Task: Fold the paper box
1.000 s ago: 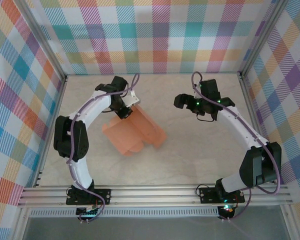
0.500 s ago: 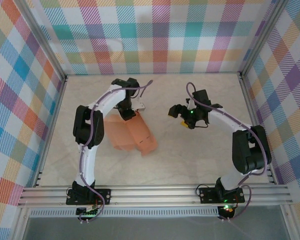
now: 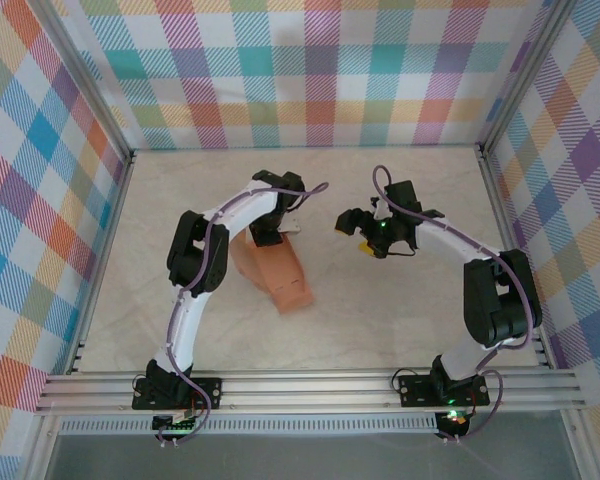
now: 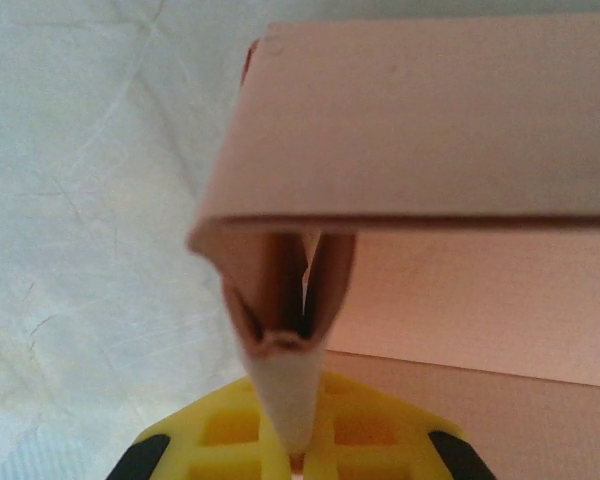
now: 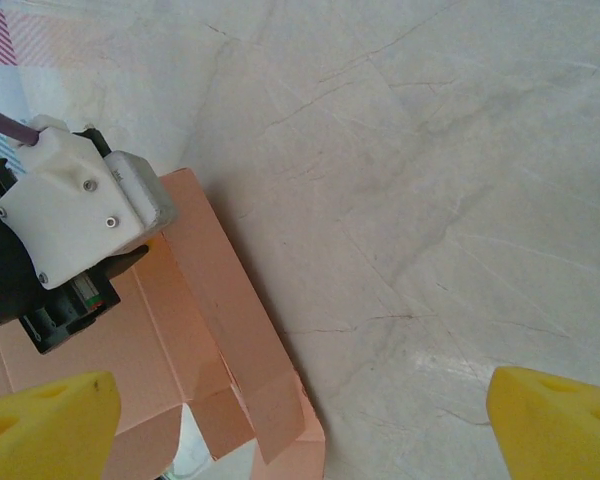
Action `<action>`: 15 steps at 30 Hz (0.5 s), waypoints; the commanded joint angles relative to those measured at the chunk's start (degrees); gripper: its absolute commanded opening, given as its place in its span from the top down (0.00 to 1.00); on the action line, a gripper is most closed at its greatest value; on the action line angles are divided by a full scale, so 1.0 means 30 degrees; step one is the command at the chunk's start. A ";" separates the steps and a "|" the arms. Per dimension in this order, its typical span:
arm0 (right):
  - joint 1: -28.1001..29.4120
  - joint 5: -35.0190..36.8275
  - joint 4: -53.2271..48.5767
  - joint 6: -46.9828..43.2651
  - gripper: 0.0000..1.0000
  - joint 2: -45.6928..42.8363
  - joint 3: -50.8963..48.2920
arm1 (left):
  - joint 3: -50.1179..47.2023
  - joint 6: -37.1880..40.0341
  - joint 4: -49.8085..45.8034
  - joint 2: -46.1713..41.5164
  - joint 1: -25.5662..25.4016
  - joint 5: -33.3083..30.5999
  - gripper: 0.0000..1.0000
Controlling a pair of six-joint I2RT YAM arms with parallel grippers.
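**Me:** While my left claw (image 4: 298, 455) is pressed together on a doubled-up flap of the salmon-orange thin card paper box (image 4: 430, 120), my right claw (image 3: 358, 235) hangs spread wide, touching nothing.

**Partner:** Where is the box?

**Me:** On the pale marbled table (image 3: 410, 320), a little left of its middle, about halfway between the far and near edges. My right claw is near the box's right side but apart from it.

**Partner:** What does each camera add?

**Me:** From above, my left wrist covers the grip. The left wrist camera shows it plainly: the flap squeezed between my yellow fingers (image 4: 175, 440), with a broad panel raised over it. The right wrist camera shows my left claw's white housing (image 5: 80, 215) over the card and a notched tab at the box's end. My yellow right fingertips (image 5: 45, 420) sit far apart in the lower corners.

**Partner:** Anything changed in the last second?

**Me:** Yes. The card lay wider and nearer the left edge then. Now it is narrower and nearer the middle, and my left arm has swung along with it. My right arm has also drawn in.
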 commanded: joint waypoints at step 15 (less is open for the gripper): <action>-0.0098 -0.0578 0.0682 -0.0337 0.06 0.0037 -0.0520 | -0.0821 -0.1990 0.1186 0.1759 -0.1244 -0.2437 0.99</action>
